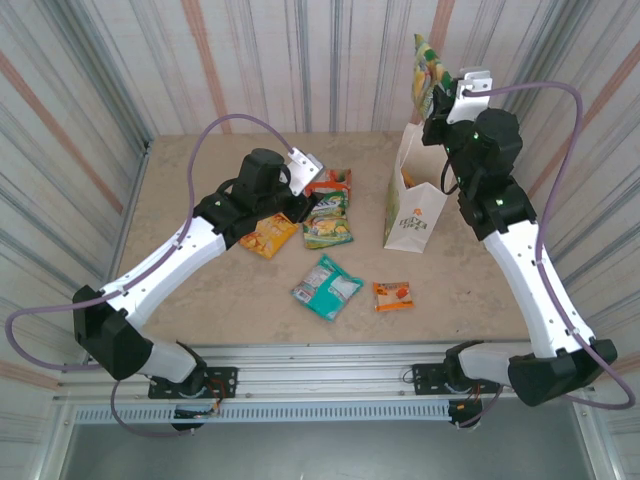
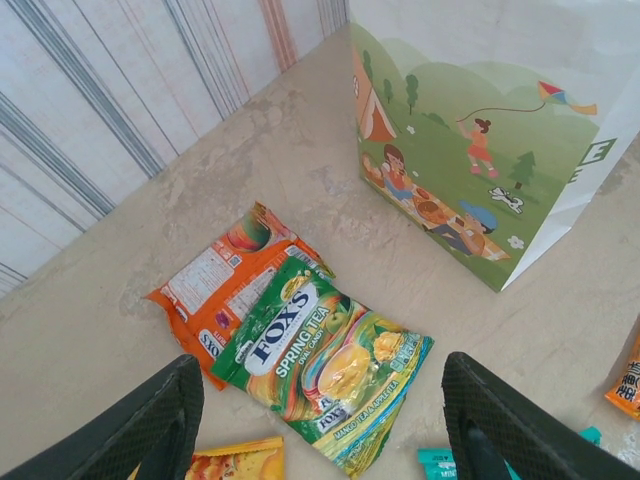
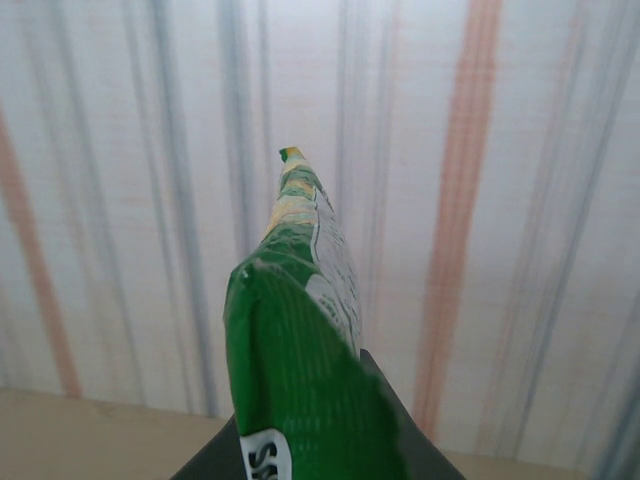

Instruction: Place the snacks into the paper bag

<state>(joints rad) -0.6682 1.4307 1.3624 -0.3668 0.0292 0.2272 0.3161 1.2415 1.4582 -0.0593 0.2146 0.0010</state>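
Shiny green foil packet (image 1: pixel 425 62) clenched in the right gripper (image 1: pixel 433 100), high above the white cartoon-printed paper bag (image 1: pixel 415 210).
Released from there, it may clip the rim or tip the bag; left of the bag, the left gripper (image 2: pixel 325 410) hangs spread over a green-yellow foil packet (image 2: pixel 320 360).

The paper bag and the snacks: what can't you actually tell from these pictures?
- Inside of the paper bag: in the top view its own walls hide all but a bit of orange-yellow; the left wrist view cuts off its top.
- Fingers of the right gripper: in the right wrist view the held green packet covers them.
- Yellow packet: in the left wrist view, cut by the bottom edge.
- Small orange packet: in the top view, print too small to read.
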